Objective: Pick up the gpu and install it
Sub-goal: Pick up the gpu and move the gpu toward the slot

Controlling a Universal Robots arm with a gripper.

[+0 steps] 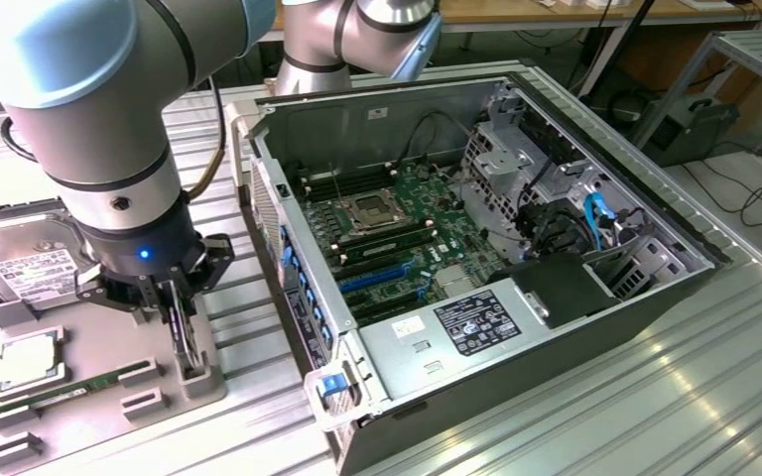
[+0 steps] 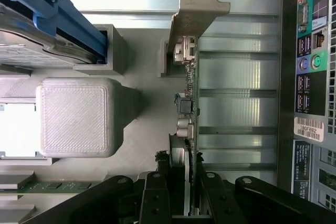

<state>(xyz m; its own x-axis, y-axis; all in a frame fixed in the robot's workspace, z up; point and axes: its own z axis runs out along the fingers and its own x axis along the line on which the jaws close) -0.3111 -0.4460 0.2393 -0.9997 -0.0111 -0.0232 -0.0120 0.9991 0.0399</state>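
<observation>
— Where is the gpu [image 2: 185, 109] sitting?
— It is standing on edge in a grey holder [image 1: 156, 395] on the surface [image 1: 698, 397], beside the open case [image 1: 395, 342] (its bracket [image 2: 198, 9] is pointing away from the wrist).
— And the pincer [image 1: 180, 322]?
— It is straddling the gpu from above, jaws narrowed and gripping both faces near the fan [image 2: 178, 156].

Exterior camera: high, off the arm [image 1: 103, 129], angled steeply down across the worktop [image 1: 698, 397]. Its wide framing takes in the whole open computer case [image 1: 487, 248] and the grey parts tray [image 1: 96, 342]. Wrist camera: just behind the claw [image 2: 184, 198], facing straight down along it, very close to the gpu [image 2: 190, 103]. Shared ground: tray, gpu, claw and the case's rear panel [image 2: 315, 77].
</observation>
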